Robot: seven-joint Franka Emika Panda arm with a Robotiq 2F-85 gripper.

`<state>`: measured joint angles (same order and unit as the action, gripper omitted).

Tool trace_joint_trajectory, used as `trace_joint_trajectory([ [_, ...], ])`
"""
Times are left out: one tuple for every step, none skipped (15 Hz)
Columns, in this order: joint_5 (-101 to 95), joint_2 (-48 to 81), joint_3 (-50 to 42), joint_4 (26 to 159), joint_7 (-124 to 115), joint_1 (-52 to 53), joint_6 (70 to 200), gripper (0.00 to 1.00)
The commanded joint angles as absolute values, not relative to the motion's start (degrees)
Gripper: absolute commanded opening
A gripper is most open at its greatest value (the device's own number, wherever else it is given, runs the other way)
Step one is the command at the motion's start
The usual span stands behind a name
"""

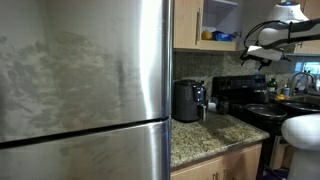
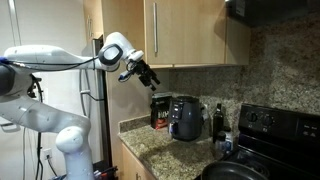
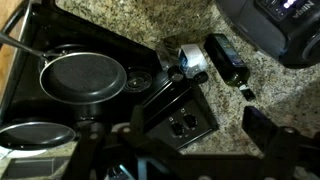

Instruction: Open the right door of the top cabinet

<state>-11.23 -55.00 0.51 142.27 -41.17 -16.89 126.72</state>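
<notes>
The top cabinet (image 2: 237, 30) is light-tan wood above the counter. In an exterior view, the right door (image 2: 190, 35) shows as a flat tan panel with a slim silver handle (image 2: 155, 27) along its left edge. In an exterior view, the cabinet's white shelved interior (image 1: 222, 22) is exposed beside a tan panel (image 1: 187, 25), with small items on the shelf. My gripper (image 2: 150, 76) hangs in the air below and left of the handle, not touching it. It also shows in an exterior view (image 1: 258, 57). In the wrist view the gripper (image 3: 200, 135) is open and empty.
A black appliance (image 2: 184, 117) and a dark bottle (image 2: 218, 120) stand on the speckled granite counter (image 2: 150, 145). A black stove (image 3: 90, 75) with pans lies below the gripper. A large steel fridge (image 1: 85, 85) fills an exterior view.
</notes>
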Motion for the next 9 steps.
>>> trace_joint_trajectory([
  [-14.9,-50.3,4.9,135.4,-36.7,-18.9,128.0,1.0],
  [-16.7,-50.1,6.2,134.5,-36.7,-19.6,128.9,1.0],
  [-18.6,-50.2,7.2,133.5,-37.1,-20.3,130.4,1.0],
  [-20.5,-50.4,8.1,132.9,-37.4,-20.8,132.1,1.0],
  [-22.4,-50.9,8.9,132.3,-38.0,-21.5,134.1,1.0],
  [-24.1,-51.4,9.5,132.1,-38.4,-22.5,136.3,1.0],
  [-25.7,-52.2,9.9,132.0,-39.1,-23.6,138.9,1.0],
  [-27.1,-53.0,10.2,132.0,-39.7,-24.9,141.2,1.0],
  [-28.4,-53.5,10.6,131.9,-40.8,-26.8,143.8,1.0],
])
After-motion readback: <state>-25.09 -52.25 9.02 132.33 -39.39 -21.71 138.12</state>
